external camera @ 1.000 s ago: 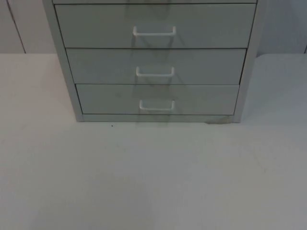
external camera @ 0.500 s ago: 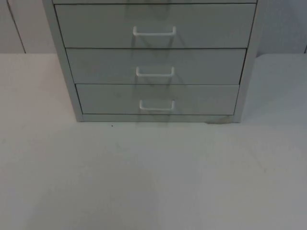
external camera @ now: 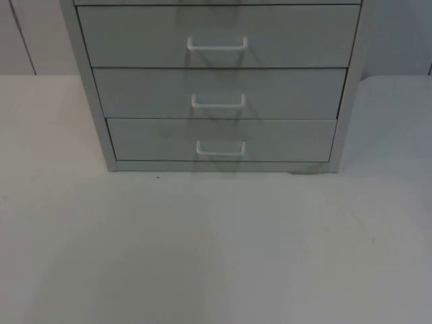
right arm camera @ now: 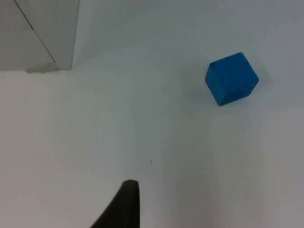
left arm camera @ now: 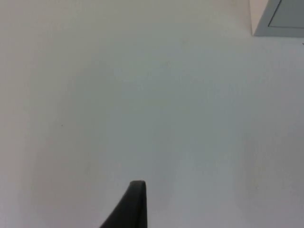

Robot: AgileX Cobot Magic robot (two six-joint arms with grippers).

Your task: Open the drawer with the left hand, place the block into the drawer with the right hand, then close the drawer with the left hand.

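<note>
While the drawers wait: every one of them is shut and nothing is being held.
Cabinet: a grey metal cabinet of drawers (external camera: 219,88) stands at 12 o'clock on the white table top (external camera: 216,250), with its back toward the grey wall (external camera: 34,37).
Drawers: three grey drawer fronts show, one above the other, each with a white bar handle in the middle.
Top handle: the top white handle (external camera: 217,45) sits flat on its shut drawer.
Middle handle: the middle white handle (external camera: 218,102) is just under it.
Bottom handle: the bottom white handle (external camera: 221,149) is on the lowest drawer (external camera: 221,140), just above the table.
Block: the small blue cube block (right arm camera: 232,78) lies on the white table, well apart from the cabinet's lower corner (right arm camera: 40,35), in the right wrist view.
Left gripper: one black fingertip (left arm camera: 130,206) hangs over bare table, with a cabinet corner (left arm camera: 280,16) far off; I cannot tell if this hand is wide or narrow.
Right gripper: one black fingertip (right arm camera: 121,205) hangs over the table, apart from the block; I cannot tell if this hand is wide or narrow.
</note>
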